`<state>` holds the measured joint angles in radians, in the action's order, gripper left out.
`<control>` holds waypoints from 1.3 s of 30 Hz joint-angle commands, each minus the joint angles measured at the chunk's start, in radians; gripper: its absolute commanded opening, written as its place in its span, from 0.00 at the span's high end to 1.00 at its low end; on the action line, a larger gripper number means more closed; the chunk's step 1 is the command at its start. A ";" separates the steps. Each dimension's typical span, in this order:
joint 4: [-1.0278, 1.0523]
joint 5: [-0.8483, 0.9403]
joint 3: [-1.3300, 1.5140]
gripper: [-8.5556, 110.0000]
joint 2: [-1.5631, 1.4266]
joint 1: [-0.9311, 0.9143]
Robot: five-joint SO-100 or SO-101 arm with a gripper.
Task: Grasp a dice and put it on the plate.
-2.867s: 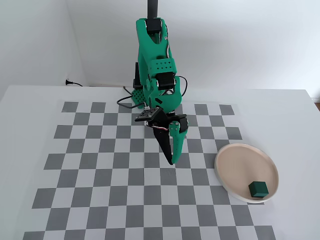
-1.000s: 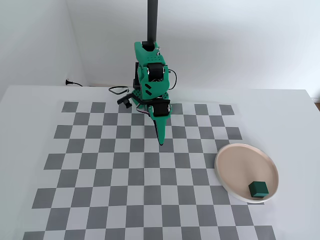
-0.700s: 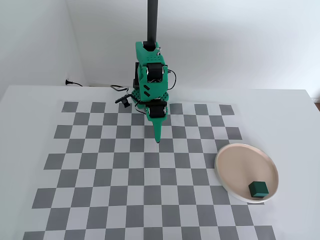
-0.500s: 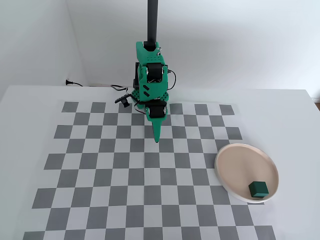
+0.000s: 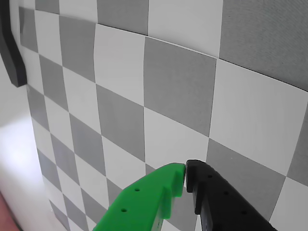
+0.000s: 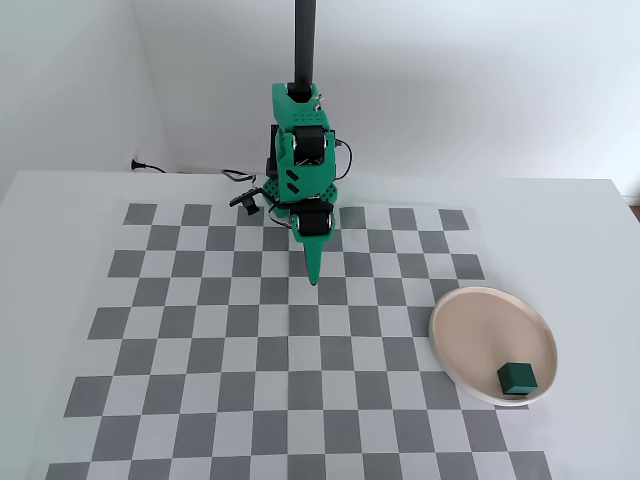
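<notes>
In the fixed view the dark green dice (image 6: 517, 378) rests inside the round beige plate (image 6: 480, 325), near its front right rim, at the right edge of the checkered mat. My gripper (image 6: 313, 278) hangs above the mat's upper middle, far left of the plate, folded under the green arm. In the wrist view the gripper (image 5: 186, 172) shows a green finger (image 5: 149, 199) and a black finger (image 5: 216, 202) with tips touching, holding nothing. Dice and plate are out of the wrist view.
The grey and white checkered mat (image 6: 250, 350) covers the white table. The arm's base and a black post (image 6: 304, 40) stand at the mat's far edge, with a cable (image 6: 160, 168) along the wall. A dark object (image 5: 12, 48) sits at the wrist view's upper left.
</notes>
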<state>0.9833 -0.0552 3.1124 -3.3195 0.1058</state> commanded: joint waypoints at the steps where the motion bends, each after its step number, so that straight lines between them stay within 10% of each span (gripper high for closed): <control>1: -0.011 0.003 -0.031 0.96 -0.014 0.002; 39: -0.025 0.000 -0.026 0.96 -0.014 0.002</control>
<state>0.9833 -0.0552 3.1124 -3.3195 0.1058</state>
